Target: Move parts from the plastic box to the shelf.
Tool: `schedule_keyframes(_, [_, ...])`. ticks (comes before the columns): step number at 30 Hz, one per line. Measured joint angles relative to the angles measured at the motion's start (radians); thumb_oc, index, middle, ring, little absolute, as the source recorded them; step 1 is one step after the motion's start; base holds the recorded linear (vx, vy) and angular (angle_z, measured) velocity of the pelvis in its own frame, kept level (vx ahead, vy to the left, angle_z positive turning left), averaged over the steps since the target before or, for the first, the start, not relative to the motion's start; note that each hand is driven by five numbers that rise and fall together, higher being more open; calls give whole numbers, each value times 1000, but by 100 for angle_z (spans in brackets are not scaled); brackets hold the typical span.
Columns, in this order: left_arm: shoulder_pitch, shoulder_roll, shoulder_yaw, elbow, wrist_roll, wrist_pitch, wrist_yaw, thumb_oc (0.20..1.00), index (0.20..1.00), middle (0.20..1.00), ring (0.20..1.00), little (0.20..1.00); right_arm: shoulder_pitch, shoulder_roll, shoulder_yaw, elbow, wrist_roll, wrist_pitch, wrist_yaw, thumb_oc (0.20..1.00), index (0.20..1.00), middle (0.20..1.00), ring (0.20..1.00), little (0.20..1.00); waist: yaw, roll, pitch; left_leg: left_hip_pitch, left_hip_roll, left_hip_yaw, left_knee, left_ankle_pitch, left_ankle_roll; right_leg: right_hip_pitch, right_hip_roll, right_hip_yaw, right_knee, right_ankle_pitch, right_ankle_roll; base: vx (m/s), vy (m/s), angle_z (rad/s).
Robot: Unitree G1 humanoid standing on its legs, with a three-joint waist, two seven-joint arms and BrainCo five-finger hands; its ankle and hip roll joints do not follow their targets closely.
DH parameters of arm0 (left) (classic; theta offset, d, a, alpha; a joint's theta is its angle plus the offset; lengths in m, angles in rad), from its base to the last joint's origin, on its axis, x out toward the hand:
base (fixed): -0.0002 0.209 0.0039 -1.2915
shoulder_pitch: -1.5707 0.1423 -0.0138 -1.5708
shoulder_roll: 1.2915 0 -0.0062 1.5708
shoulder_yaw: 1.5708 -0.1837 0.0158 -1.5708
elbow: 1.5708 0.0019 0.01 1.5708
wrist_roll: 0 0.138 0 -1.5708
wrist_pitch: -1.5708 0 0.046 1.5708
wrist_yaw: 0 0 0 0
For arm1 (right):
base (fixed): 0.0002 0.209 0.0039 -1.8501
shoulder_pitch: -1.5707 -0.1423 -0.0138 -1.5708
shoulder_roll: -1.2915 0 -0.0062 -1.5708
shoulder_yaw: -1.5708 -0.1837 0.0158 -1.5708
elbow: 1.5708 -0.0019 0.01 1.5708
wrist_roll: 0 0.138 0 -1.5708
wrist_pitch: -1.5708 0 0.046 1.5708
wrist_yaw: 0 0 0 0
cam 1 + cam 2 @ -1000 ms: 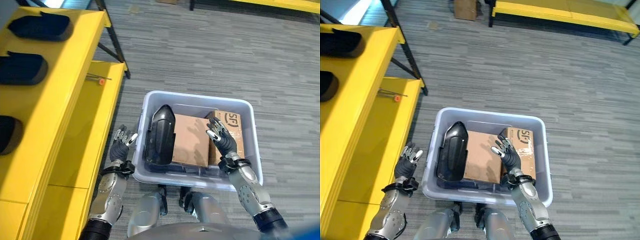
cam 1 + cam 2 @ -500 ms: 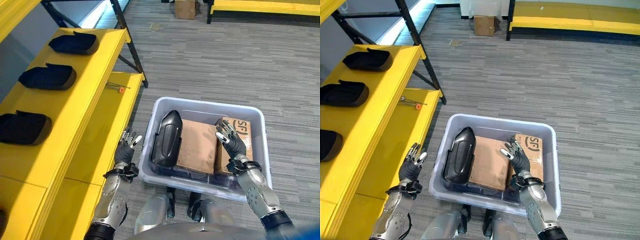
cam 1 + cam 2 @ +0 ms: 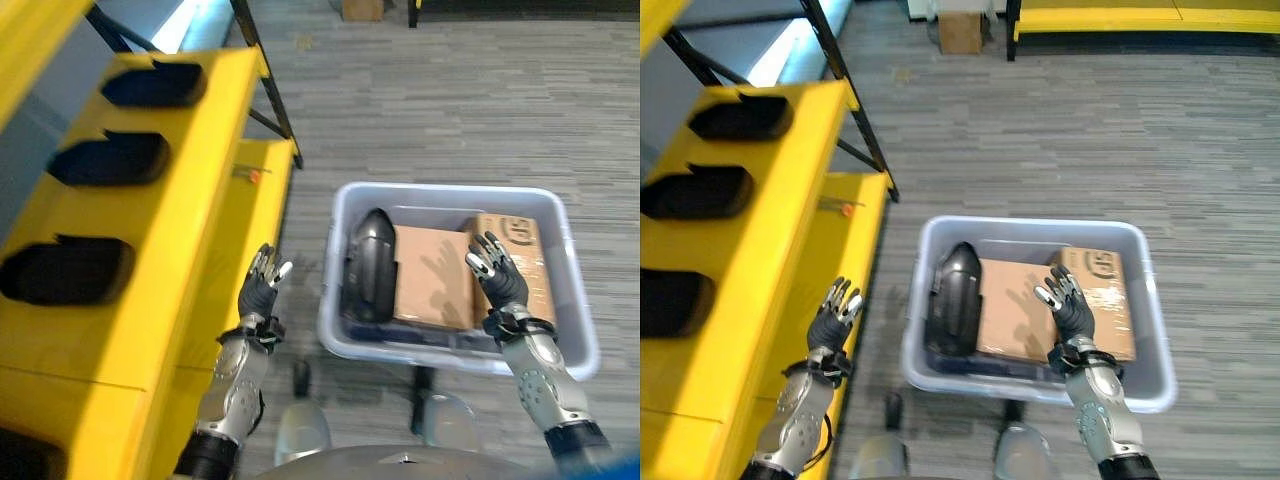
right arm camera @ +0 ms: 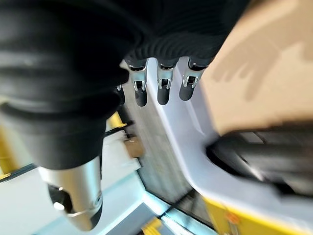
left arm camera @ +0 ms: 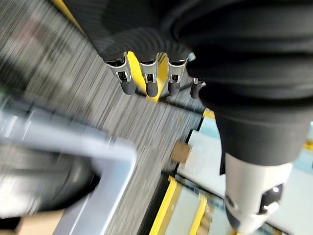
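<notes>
The floor (image 3: 1060, 130) is carrying the grey box (image 3: 1140, 385), which is sitting under the right hand (image 3: 1072, 310) and just right of the left hand (image 3: 833, 322). The yellow shelf (image 3: 770, 230), left of the left hand, is bearing four dark parts (image 3: 698, 190) in a row.

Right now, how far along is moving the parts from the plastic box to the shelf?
Four black parts already sit on the yellow shelf. Nothing is in hand: the left hand is open outside the plastic box, the right hand open over the cardboard boxes. One black part is left inside.
</notes>
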Motion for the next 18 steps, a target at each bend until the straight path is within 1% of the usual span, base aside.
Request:
schedule_keyframes(1, [-3,17,-1,0,0,1,-2,1000,1000,1000,1000,1000,2,25,1,0,0,2,0,1000,1000,1000,1000,1000,11,-17,-1,0,-29,13,-1,-4,12,0,-27,4,-9,14,10,44,146,3])
schedule_keyframes(2, [7,43,1,0,1,2,-2,1000,1000,1000,1000,1000,6,55,6,0,0,2,2,1000,1000,1000,1000,1000,22,-41,-4,2,-64,24,-2,-7,29,3,-60,13,-26,32,11,48,187,-2])
schedule_keyframes(3, [15,58,3,0,1,2,-2,1000,1000,1000,1000,1000,0,70,18,0,0,2,2,1000,1000,1000,1000,1000,27,-54,-3,6,-85,26,-4,-5,43,12,-80,17,-43,48,12,43,175,2])
schedule_keyframes(4, [15,75,6,0,1,2,-2,1000,1000,1000,1000,1000,-3,67,35,0,0,5,3,1000,1000,1000,1000,1000,28,-64,-1,9,-97,27,-5,-8,47,22,-84,19,-59,68,12,61,240,3])
schedule_keyframes(5, [15,88,7,-2,1,2,-1,1000,1000,1000,1000,1000,-3,79,33,0,0,5,5,1000,1000,1000,1000,1000,35,-77,-2,11,-105,35,-1,-14,55,23,-89,21,-60,80,27,29,113,-7])
schedule_keyframes(6, [16,106,3,-2,5,2,-2,1000,1000,1000,1000,1000,-5,95,36,-1,0,6,4,1000,1000,1000,1000,1000,38,-100,-12,10,-110,46,-9,-15,57,19,-95,27,-72,82,30,23,114,-16])
schedule_keyframes(9, [2,104,-2,-3,22,3,-2,1000,1000,1000,1000,1000,-9,96,34,-2,0,6,4,1000,1000,1000,1000,1000,26,-125,-14,-6,-108,55,-6,-17,54,11,-89,30,-97,82,45,-9,50,-15])
schedule_keyframes(11, [-22,103,-8,-3,41,3,-1,1000,1000,1000,1000,1000,-25,86,34,-12,0,6,0,1000,1000,1000,1000,1000,10,-129,-14,-40,-89,63,-6,-8,42,-23,-72,34,-109,89,56,-58,15,-17])
schedule_keyframes(13, [-50,103,-33,-5,45,3,5,1000,1000,1000,1000,1000,-31,74,35,-37,-2,5,-10,1000,1000,1000,1000,1000,-4,-127,-11,-68,-74,78,-2,-3,34,-59,-50,51,-121,106,50,-96,-1,-30])
schedule_keyframes(14, [-79,101,-48,-16,61,2,7,1000,1000,1000,1000,1000,-43,52,33,-75,-3,-8,-16,1000,1000,1000,1000,1000,-21,-121,6,-105,-61,82,4,6,28,-98,-37,57,-124,119,42,-106,-13,-26])
schedule_keyframes(16, [-124,101,-60,-34,74,0,12,1000,1000,1000,1000,1000,-56,39,32,-103,-4,-22,-25,1000,1000,1000,1000,1000,-33,-117,41,-131,-50,92,9,13,24,-128,-26,62,-126,130,32,-107,-26,-22])
schedule_keyframes(17, [-172,100,-73,-43,105,-18,18,1000,1000,1000,1000,1000,-70,29,35,-133,-21,-38,-36,1000,1000,1000,1000,1000,-40,-108,82,-155,-38,103,6,23,20,-159,-13,74,-135,145,28,-75,-32,-29])
schedule_keyframes(18, [-193,98,-73,-43,121,-22,32,1000,1000,1000,1000,1000,-82,26,36,-139,-23,-38,-40,1000,1000,1000,1000,1000,-41,-108,109,-156,-36,108,6,25,17,-164,-9,83,-142,151,25,-85,-42,-31])
